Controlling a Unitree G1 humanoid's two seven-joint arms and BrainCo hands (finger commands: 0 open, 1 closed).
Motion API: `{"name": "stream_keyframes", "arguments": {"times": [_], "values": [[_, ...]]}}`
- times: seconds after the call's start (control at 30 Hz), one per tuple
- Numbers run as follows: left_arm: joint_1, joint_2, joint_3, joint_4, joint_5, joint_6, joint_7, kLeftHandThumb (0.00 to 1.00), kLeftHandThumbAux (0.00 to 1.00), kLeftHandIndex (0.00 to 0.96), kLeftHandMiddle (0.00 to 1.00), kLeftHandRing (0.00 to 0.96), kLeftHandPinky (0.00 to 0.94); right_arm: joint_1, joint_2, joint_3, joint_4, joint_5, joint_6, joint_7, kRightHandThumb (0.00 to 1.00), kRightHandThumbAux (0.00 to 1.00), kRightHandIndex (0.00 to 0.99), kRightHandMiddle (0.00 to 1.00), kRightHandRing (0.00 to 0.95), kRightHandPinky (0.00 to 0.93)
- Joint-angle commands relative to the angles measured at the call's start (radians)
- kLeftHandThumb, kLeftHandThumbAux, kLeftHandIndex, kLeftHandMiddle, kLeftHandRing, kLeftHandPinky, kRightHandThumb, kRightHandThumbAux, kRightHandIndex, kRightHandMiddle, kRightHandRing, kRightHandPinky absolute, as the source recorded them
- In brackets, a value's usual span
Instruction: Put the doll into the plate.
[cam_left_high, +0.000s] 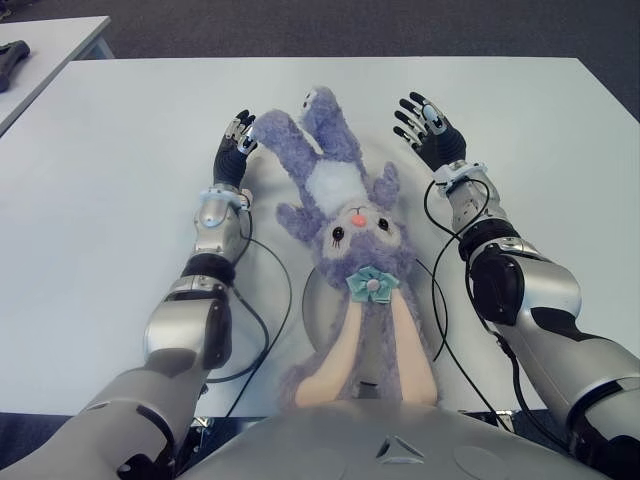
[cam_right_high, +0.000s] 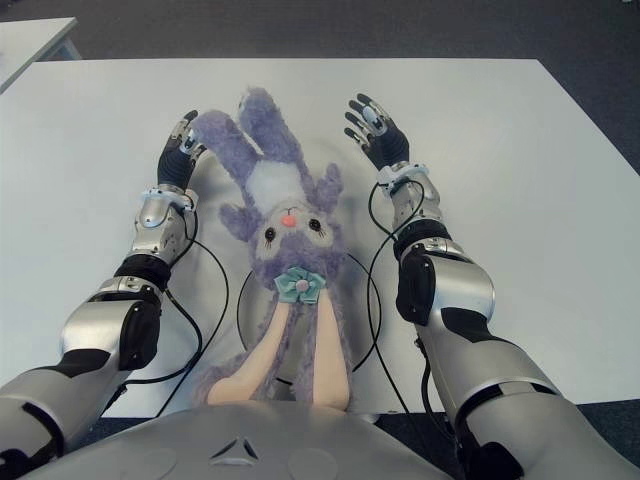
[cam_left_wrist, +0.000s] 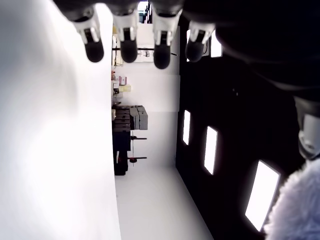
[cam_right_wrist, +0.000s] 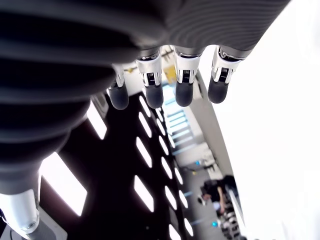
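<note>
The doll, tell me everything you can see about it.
The doll is a fluffy purple plush rabbit with a white belly, pink nose, dark eyes, a teal bow and long ears lined in peach. It lies face up on the white table, feet pointing away from the robot, head and ears over the plate. The open left robot hand touches one foot.

Doll (cam_left_high: 345, 215): fluffy purple plush, cloth bow. Table (cam_left_high: 120, 200): smooth matt white.

A white table (cam_left_high: 120, 200) fills most of the frame. At its lower centre lies a grey plate (cam_left_high: 312, 305), with a purple plush doll (cam_left_high: 345, 215) sprawled across it.
</note>
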Motion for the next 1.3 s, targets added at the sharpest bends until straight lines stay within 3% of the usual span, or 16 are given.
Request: {"name": "stream_keyframes", "arguments": {"times": [0.03,0.3,0.53,0.87,1.3], "values": [[0.053,-0.012,0.018,0.104,-0.006,0.043,0.012,0.000,0.427,0.078,0.091,0.025,0.000,0.036,0.059,0.015,0.040,-0.039,-0.003,-0.094,0.000,0.611,0.101,0.087,0.057,0.037],[0.054,-0.022,0.044,0.185,0.004,0.026,0.090,0.000,0.438,0.057,0.086,0.020,0.000,0.053,0.130,-0.005,0.062,-0.057,0.022,-0.259,0.000,0.605,0.098,0.096,0.061,0.044],[0.109,-0.039,0.049,0.211,0.023,-0.033,0.156,0.000,0.469,0.044,0.088,0.026,0.000,0.080,0.168,-0.038,0.067,-0.043,0.042,-0.342,0.000,0.630,0.106,0.111,0.082,0.090],[0.151,-0.042,0.067,0.230,0.015,-0.035,0.163,0.000,0.549,0.052,0.087,0.032,0.000,0.127,0.240,-0.053,0.065,-0.049,0.031,-0.381,0.000,0.635,0.112,0.131,0.106,0.116],[0.223,-0.037,0.092,0.246,0.005,-0.038,0.123,0.000,0.576,0.066,0.095,0.055,0.030,0.179,0.336,-0.108,0.061,0.005,0.009,-0.339,0.000,0.630,0.130,0.150,0.126,0.129]]}}
